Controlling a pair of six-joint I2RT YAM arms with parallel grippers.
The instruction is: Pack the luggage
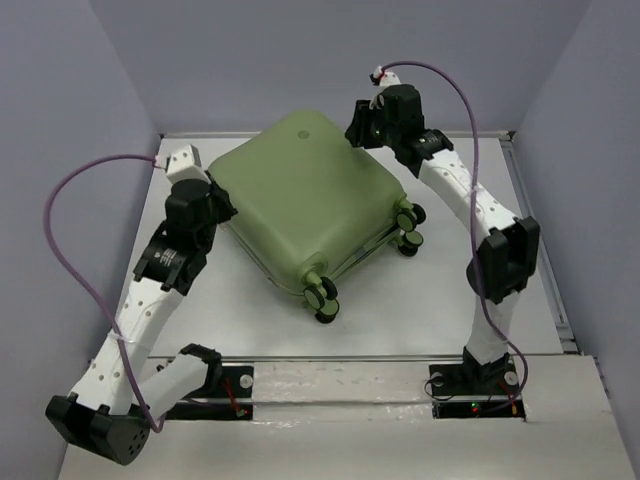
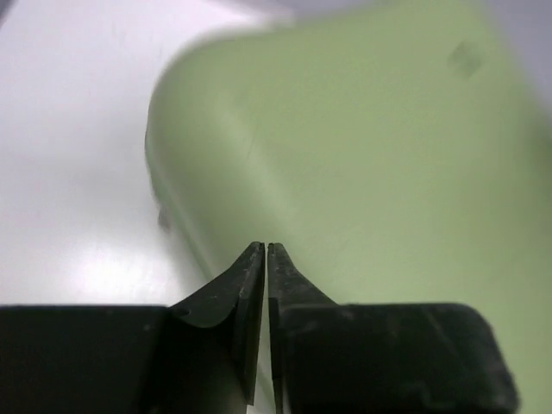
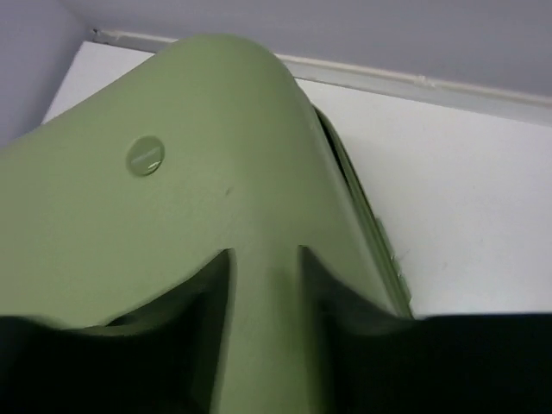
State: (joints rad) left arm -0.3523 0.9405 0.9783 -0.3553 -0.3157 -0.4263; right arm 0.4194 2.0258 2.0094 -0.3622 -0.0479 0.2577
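Luggage [image 1: 300, 205], lid down, seemingly sealing stage: left gripper [image 2: 266, 250], 9 o'clock, jaws nearly together; right gripper [image 3: 264, 252], 1 o'clock, jaws apart; next, press seam.

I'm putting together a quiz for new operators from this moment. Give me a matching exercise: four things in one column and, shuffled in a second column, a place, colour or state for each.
Column A
1. suitcase
2. wheels
3. left gripper
4. right gripper

Column B
a. fingers apart, over the suitcase's far corner
b. pale green, lying flat
c. black, along the suitcase's near right edge
d. fingers almost together, by the suitcase's left side

Pairs: 1-b, 2-c, 3-d, 4-a
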